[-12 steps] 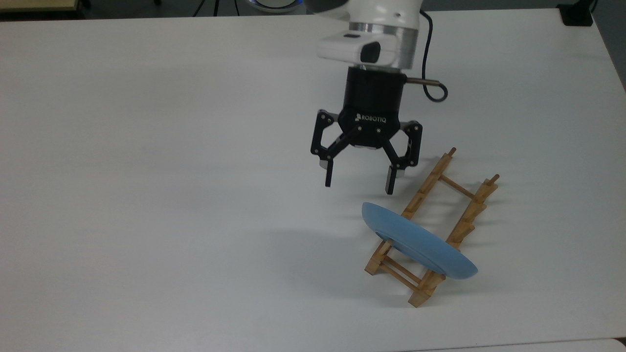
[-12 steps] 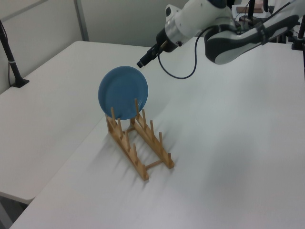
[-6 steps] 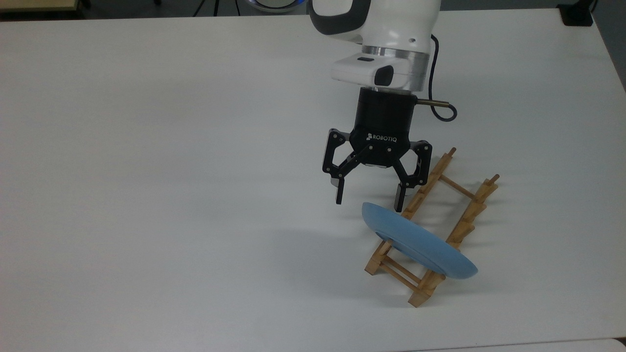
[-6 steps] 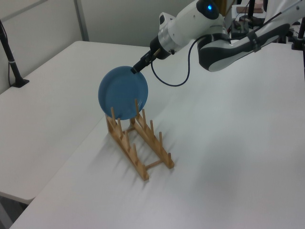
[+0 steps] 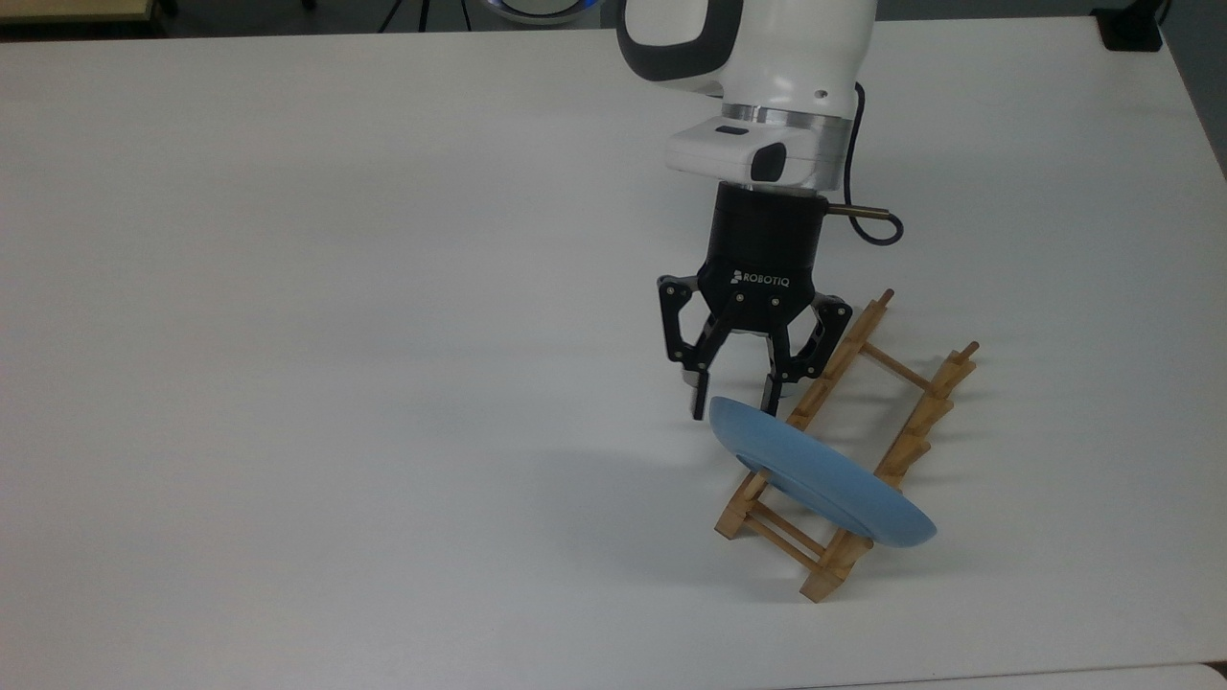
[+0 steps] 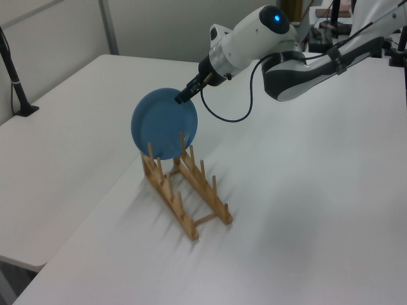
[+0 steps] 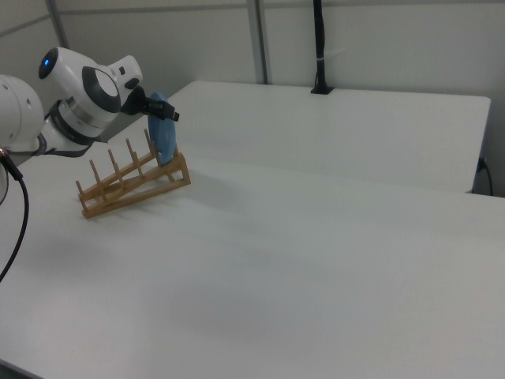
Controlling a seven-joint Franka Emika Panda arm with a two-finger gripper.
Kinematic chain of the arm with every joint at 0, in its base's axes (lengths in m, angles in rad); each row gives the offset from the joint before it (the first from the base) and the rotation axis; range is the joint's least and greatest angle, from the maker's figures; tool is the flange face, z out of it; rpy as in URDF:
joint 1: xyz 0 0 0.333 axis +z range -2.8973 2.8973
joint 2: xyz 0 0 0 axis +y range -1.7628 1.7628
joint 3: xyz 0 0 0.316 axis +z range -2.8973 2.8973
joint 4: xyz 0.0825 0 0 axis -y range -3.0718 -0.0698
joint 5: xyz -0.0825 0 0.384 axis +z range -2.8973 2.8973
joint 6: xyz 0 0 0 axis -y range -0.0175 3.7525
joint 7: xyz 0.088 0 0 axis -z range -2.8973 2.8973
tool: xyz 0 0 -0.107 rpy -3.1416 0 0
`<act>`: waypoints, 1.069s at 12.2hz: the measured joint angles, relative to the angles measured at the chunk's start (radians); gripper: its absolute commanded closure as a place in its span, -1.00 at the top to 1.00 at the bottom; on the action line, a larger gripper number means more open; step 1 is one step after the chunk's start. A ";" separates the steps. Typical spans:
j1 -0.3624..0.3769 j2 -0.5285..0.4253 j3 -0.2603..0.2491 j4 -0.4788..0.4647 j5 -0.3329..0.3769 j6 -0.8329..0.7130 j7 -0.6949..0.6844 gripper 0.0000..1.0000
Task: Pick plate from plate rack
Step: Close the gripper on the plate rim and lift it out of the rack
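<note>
The plate (image 5: 824, 479) stands on edge in the plate rack (image 5: 896, 436). The gripper (image 5: 733, 402), at the plate's 11 o'clock in the top view, straddles its rim, 2 fingers partly spread, gripping nothing.

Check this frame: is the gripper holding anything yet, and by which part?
Nothing is held. The gripper is open, its fingers either side of the plate's top rim; the plate stands in the rack.

text: ROBOTIQ | on: tool (image 5: 733, 400) body | logo mark likely beside it
</note>
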 measured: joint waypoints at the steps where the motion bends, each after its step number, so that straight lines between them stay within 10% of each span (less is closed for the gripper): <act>1: 0.006 0.000 0.000 0.001 0.000 0.000 0.000 -0.85; 13: 0.011 -0.005 0.000 0.020 -0.051 0.000 0.003 -1.00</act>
